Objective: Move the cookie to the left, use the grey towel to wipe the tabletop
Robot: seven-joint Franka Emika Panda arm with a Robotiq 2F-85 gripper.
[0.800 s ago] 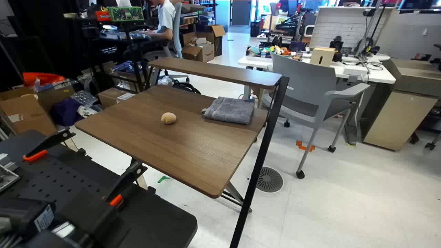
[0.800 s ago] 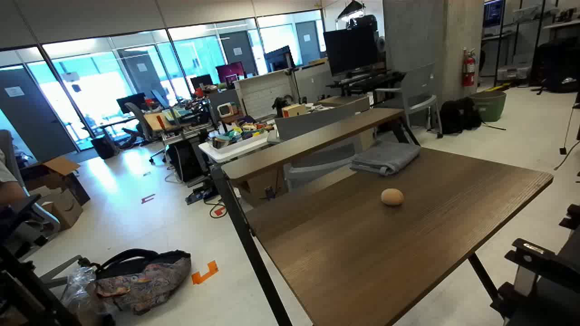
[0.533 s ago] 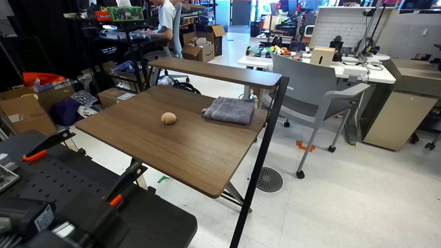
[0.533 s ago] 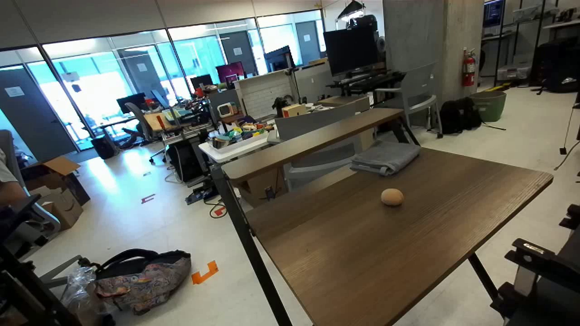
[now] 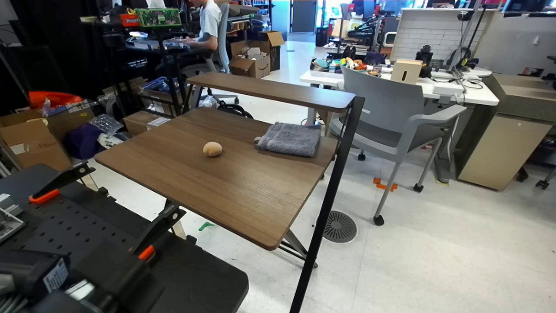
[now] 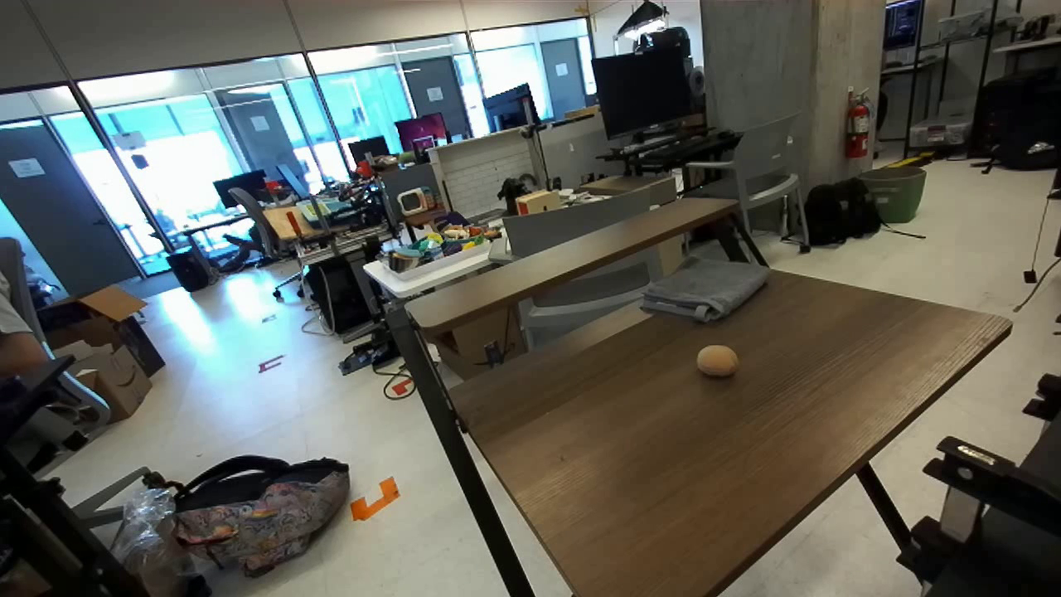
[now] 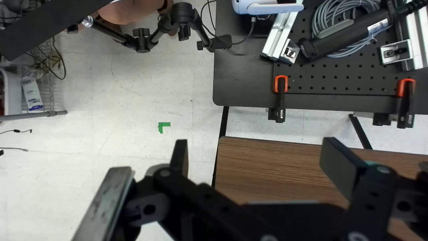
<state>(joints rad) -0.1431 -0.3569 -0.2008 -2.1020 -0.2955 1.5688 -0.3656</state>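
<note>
The tan, rounded cookie [image 5: 213, 149], near the folded grey cloth towel [image 5: 290, 139], seems first to be shifted — the black gripper [image 7: 255, 154], spread wide, should next reach it.

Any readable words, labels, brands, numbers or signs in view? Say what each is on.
None reads clearly.
Red box: lettering blurred.
Door papers: too small.
Fire extinguisher: too small.
Black tool: label too small.
Clamps: markings too small.
White packet: print too small.
Grey chair: white mark unreadable.

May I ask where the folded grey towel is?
In an exterior view, the towel lies on the brown wood-grain tabletop, right of the rounded tan cookie.
</note>
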